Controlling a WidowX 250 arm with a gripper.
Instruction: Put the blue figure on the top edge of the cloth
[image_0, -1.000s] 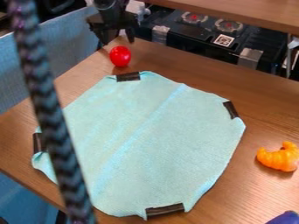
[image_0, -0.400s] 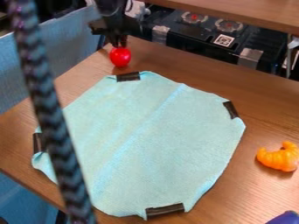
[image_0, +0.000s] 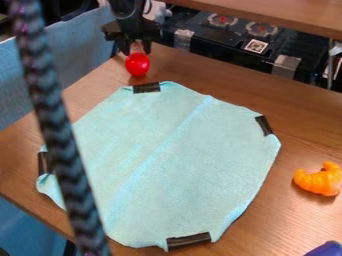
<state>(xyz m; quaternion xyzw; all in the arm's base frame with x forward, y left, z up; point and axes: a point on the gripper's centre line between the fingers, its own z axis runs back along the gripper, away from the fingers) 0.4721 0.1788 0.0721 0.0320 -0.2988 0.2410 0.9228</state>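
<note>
The step in hand, as I judge it, is to close the gripper (image_0: 137, 51) on the red ball at the tabletop's (image_0: 304, 117) far corner, at the upper left of the view; at the tabletop's near right part a dark blue-purple object (image_0: 326, 249) shows in part at the view's bottom edge. That is probably the blue figure, though too little of it shows to be certain. The two fingers stand apart with nothing held between them, pointing down just behind or above the red ball (image_0: 137, 65); contact cannot be told. To do it well, close gently so the ball does not roll; for the figure later, travel high over the cloth (image_0: 180, 160), then come straight down with the fingers either side of the figure's body and close gently, since its shape is mostly out of sight. Pass wide of the orange figure (image_0: 319, 179) near the right. Set the load down upright and low on the cloth's top edge, between the upper strip of black tape (image_0: 147, 87) and the one at the upper right (image_0: 264, 125), where a fold might tip it. As for labels, a square coded tag (image_0: 256, 46) sits on the black equipment (image_0: 230, 40) beyond the tabletop; no lettering is legible.
</note>
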